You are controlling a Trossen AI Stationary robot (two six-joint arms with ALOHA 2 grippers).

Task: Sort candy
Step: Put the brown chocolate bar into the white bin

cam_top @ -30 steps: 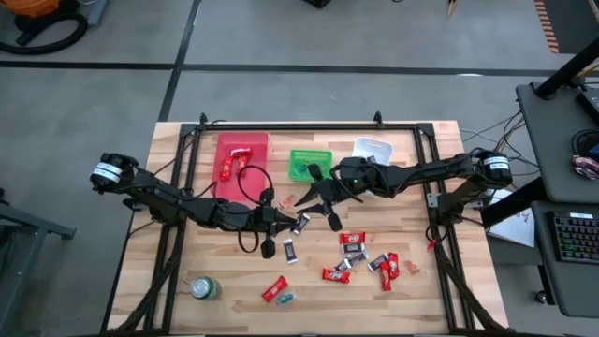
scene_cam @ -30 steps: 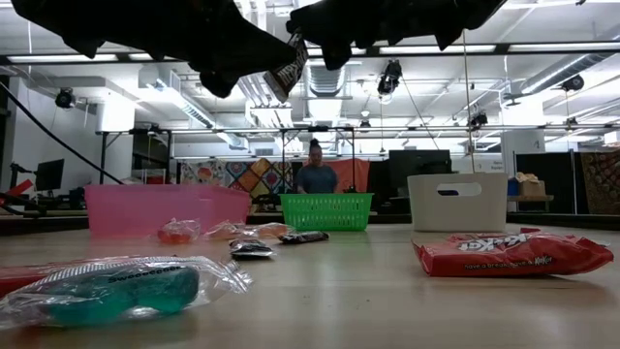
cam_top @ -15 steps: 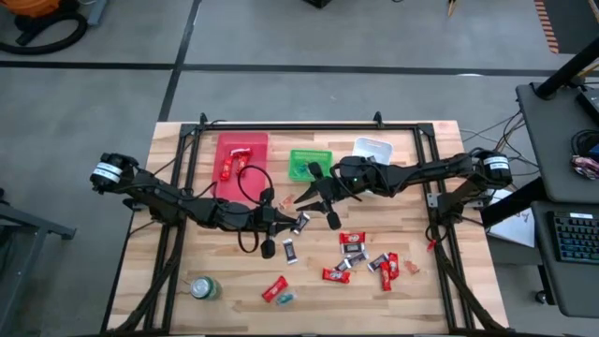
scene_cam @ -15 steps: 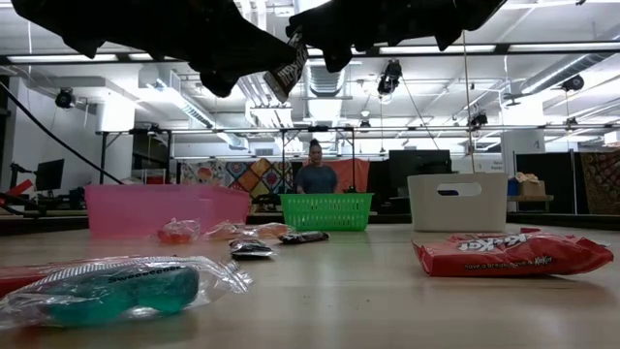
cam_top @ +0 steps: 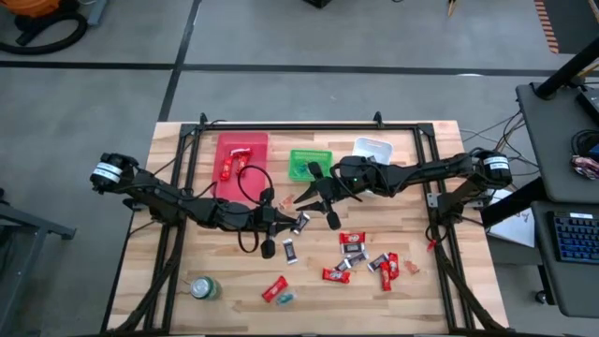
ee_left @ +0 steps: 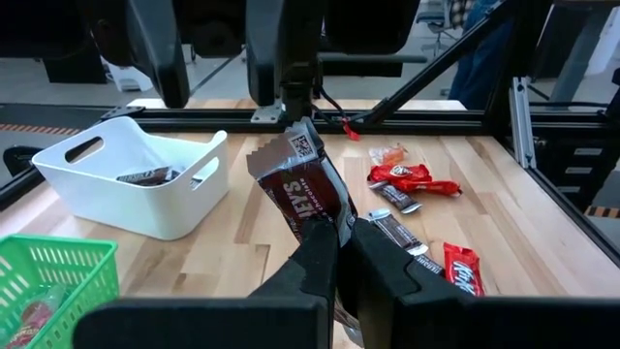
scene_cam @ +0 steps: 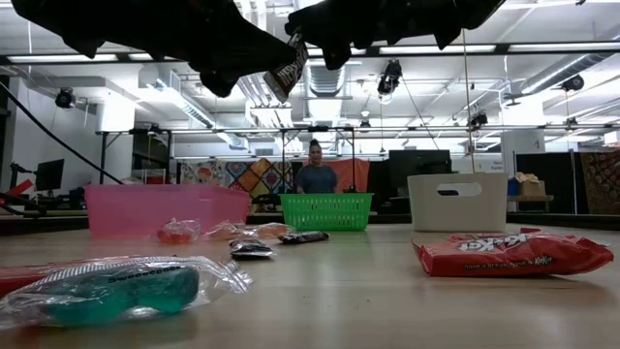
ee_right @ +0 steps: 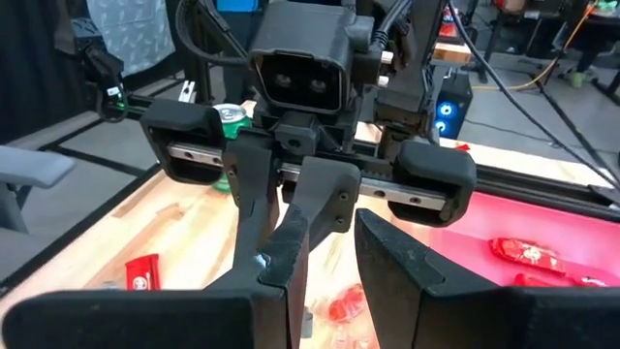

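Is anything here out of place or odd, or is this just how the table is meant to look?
One oddity: a round green can stands at the table's near left corner, though it is no sweet. Otherwise, loose candy lies scattered, unsorted. The left gripper holds a dark brown bar in midair, facing the open right gripper.

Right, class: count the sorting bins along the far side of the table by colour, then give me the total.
Pink bin: 1
Green basket: 1
White bin: 1
Total: 3
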